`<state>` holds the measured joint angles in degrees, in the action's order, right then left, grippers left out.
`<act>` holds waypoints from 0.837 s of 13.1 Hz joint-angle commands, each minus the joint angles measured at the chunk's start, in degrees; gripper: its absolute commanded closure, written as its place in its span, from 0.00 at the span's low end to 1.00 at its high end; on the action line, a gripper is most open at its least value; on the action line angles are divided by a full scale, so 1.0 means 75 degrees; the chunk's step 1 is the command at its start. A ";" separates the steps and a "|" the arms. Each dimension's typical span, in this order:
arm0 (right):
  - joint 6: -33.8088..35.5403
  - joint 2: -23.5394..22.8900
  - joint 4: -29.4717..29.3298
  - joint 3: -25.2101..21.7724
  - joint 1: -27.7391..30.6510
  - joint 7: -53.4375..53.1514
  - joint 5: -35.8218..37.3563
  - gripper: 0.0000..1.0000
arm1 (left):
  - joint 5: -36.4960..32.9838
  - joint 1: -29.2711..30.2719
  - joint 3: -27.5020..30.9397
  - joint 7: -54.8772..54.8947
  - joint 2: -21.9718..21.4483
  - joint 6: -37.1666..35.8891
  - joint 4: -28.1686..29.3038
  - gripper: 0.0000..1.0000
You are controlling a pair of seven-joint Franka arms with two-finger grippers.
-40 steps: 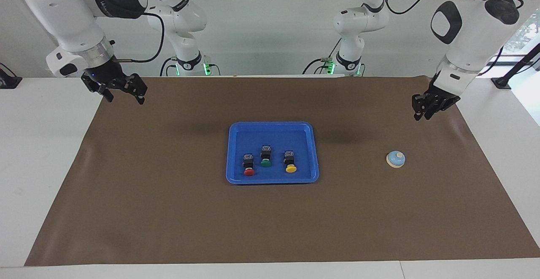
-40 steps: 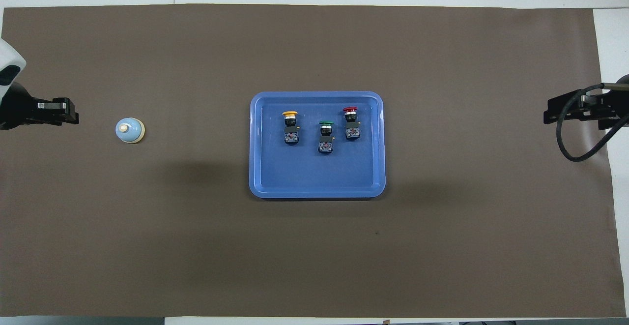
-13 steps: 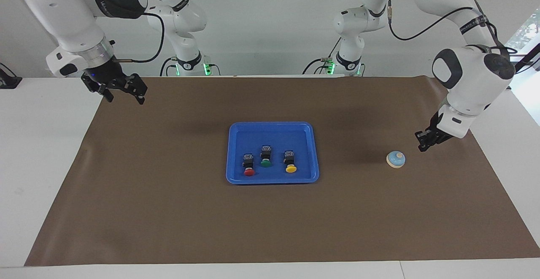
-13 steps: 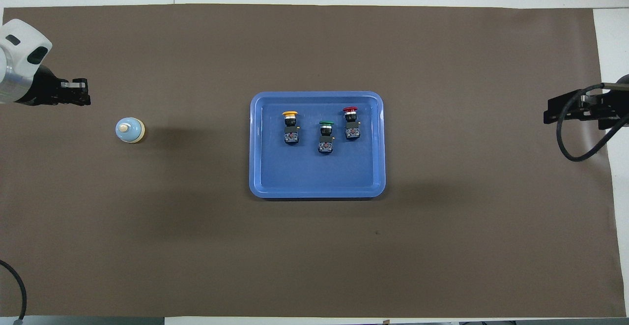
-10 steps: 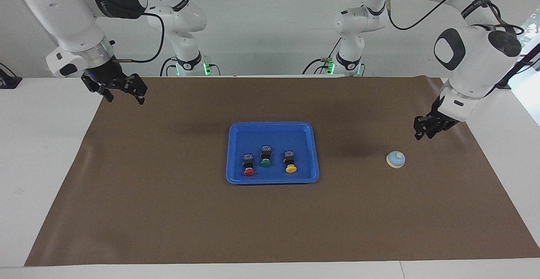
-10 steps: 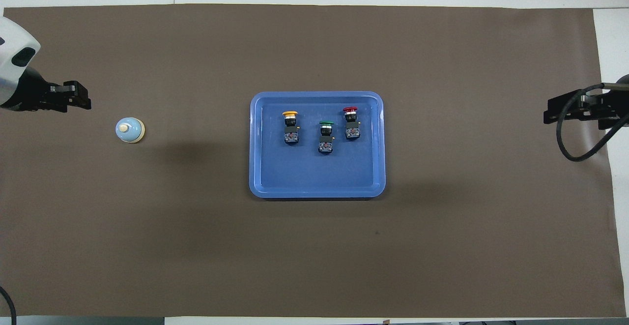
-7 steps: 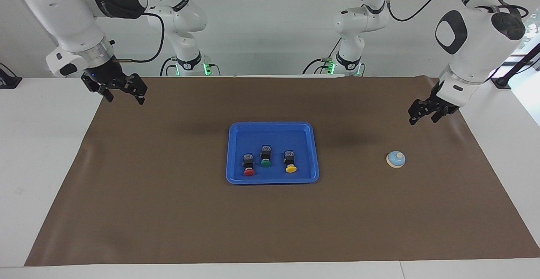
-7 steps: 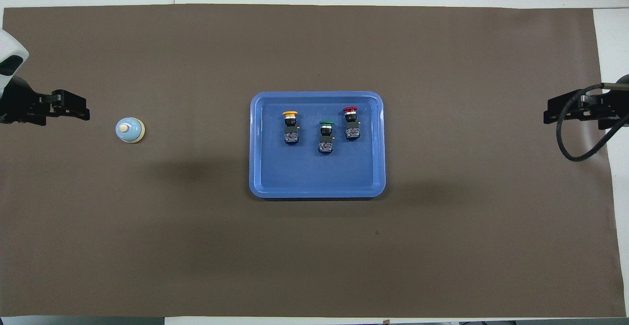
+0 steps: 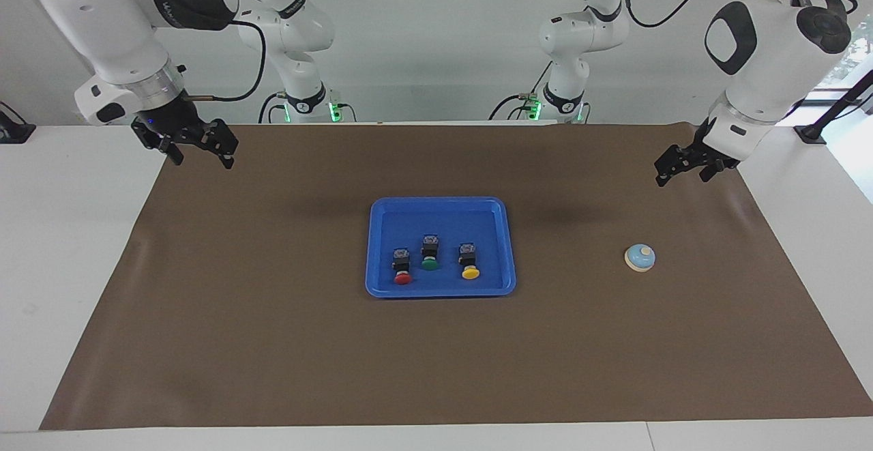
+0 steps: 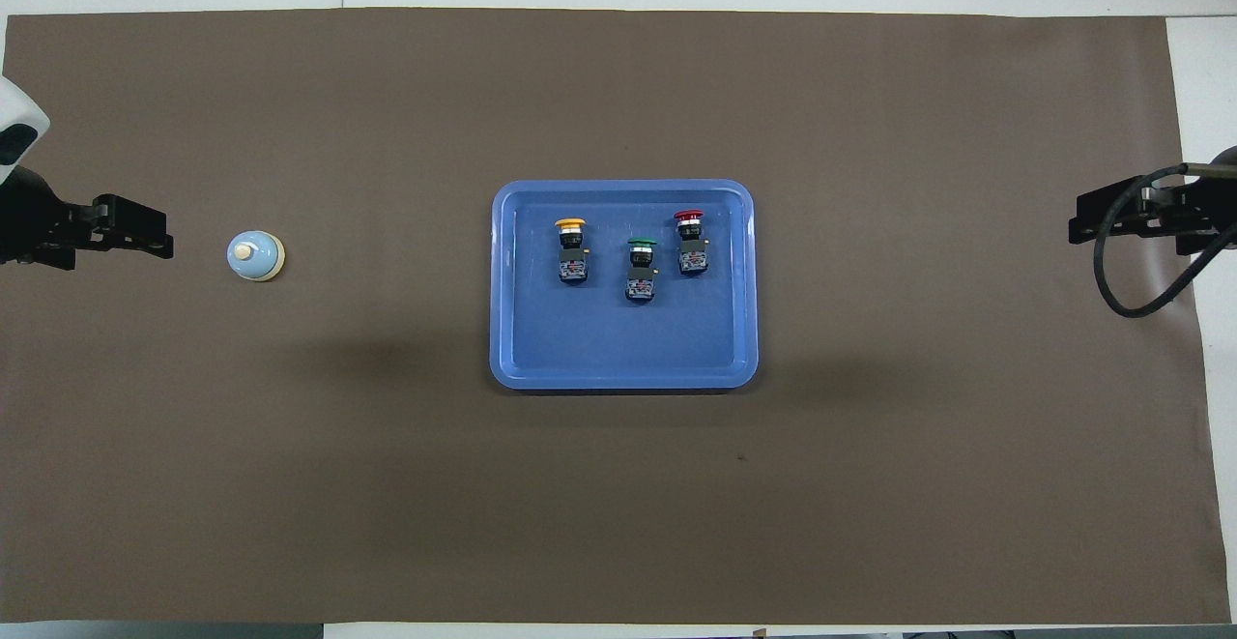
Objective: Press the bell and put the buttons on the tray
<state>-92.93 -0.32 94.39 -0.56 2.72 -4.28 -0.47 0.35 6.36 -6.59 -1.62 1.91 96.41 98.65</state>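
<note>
Hovering my left gripper [image 9: 676, 171] above the table [image 9: 682, 342] near the bell [image 9: 640, 258]; jaw state I cannot tell. Bell looks light and rigid (slidable): press its cream knob [image 10: 244, 251] straight down. My right gripper [image 9: 198, 149] waits.

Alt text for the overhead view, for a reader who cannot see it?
A blue tray mid-mat holds red, green and yellow buttons; the bell sits toward the left arm's end, near the left gripper. The right gripper waits.

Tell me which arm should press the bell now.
Left, most likely. The left hand is raised above the mat at the bell's end of the table. The right hand waits at the other end, past the tray.
</note>
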 commanded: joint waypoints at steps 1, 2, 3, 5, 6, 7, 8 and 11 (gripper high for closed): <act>-0.0067 0.0159 0.0188 0.0051 0.0071 0.0067 -0.0054 0.00 | 0.0058 -0.0203 -0.0012 0.0029 -0.0161 -0.0397 -0.0004 0.00; -0.0067 0.0159 0.0188 0.0051 0.0083 0.0067 -0.0065 0.00 | 0.0058 -0.0203 -0.0023 0.0029 -0.0160 -0.0397 -0.0039 0.00; -0.0055 0.0159 0.0188 0.0051 0.0071 0.0067 -0.0066 0.00 | 0.0070 -0.0203 -0.0012 0.0029 -0.0172 -0.0397 -0.0098 0.00; -0.0067 0.0159 0.0188 0.0051 0.0071 0.0067 -0.0066 0.00 | 0.0047 -0.0203 -0.0012 0.0029 -0.0137 -0.0525 -0.0319 0.00; -0.0055 0.0159 0.0176 0.0051 0.0071 0.0067 -0.0066 0.00 | 0.0046 -0.0227 -0.0012 0.0029 -0.0125 -0.0515 -0.0425 0.00; -0.0067 0.0159 0.0188 0.0051 0.0083 0.0067 -0.0066 0.00 | 0.0058 -0.0285 0.0035 0.0040 -0.0114 -0.0468 -0.0519 0.00; -0.0067 0.0159 0.0188 0.0051 0.0083 0.0067 -0.0054 0.00 | 0.0058 -0.0297 0.0047 0.0041 -0.0090 -0.0445 -0.0590 0.00; -0.0055 0.0159 0.0188 0.0051 0.0071 0.0067 -0.0066 0.00 | 0.0035 -0.0496 0.0082 0.0029 -0.0055 -0.0526 -0.0672 0.00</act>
<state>-92.93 -0.32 94.39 -0.56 2.72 -4.28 -0.48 0.36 4.24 -6.97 -1.60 1.29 94.26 94.90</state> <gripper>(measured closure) 0.000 0.000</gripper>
